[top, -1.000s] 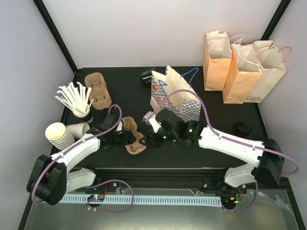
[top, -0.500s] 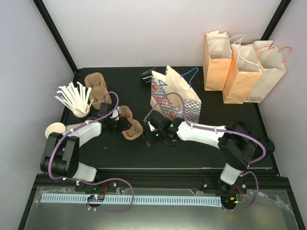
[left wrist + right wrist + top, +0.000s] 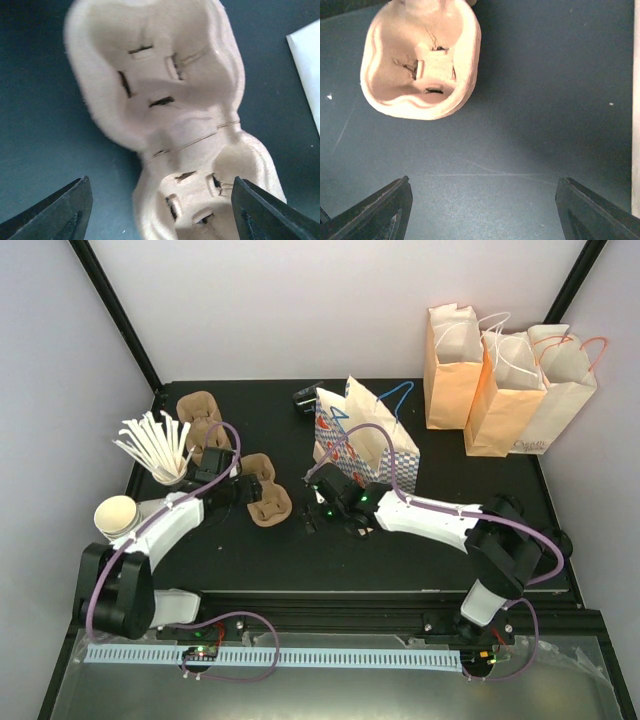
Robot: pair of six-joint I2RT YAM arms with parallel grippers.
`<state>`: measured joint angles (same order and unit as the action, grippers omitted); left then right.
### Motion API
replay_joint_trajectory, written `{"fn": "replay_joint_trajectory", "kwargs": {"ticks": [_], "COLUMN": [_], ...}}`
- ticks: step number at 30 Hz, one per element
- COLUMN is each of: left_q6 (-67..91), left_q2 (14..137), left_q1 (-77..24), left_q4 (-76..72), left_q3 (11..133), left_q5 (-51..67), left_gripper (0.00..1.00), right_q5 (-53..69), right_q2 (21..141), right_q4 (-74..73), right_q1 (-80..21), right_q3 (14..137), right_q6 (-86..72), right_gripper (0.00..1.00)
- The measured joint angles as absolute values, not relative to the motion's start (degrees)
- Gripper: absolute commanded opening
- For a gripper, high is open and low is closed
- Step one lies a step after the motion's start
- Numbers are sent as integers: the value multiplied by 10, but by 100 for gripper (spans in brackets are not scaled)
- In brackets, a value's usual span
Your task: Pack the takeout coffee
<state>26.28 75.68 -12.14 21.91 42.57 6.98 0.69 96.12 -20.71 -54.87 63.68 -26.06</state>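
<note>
While left tool (image 3: 160, 210) and right tool (image 3: 482, 210) gape, two carriers (image 3: 263, 491) (image 3: 203, 428), three tan bags (image 3: 503, 390) rest.

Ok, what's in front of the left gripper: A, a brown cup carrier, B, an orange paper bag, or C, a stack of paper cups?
A: the brown cup carrier fills the left wrist view, framed by the open fingers of the left gripper.

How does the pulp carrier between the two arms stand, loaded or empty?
Empty. The left wrist view shows both wells of the carrier bare, no cup seated in either.
</note>
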Motion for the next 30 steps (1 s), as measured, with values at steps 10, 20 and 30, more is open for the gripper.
{"fn": "replay_joint_trajectory", "kwargs": {"ticks": [10,20,30], "left_q6": [268,259,260], "left_q2": [694,845,895], "left_q1": [-221,-302,-309], "left_q4": [288,322,321], "left_q3": [444,539,544], "left_q5": [5,-30,-22], "left_gripper": [60,62,37], "right_q5": [-28,-42,-59], "right_q2": [936,901,870], "right_q4": [-195,-195,-189], "right_q1": [-548,-546,-546], "right_q3": [631,611,577], "right_q6": [-259,-261,-271], "right_gripper": [81,81,81]}}
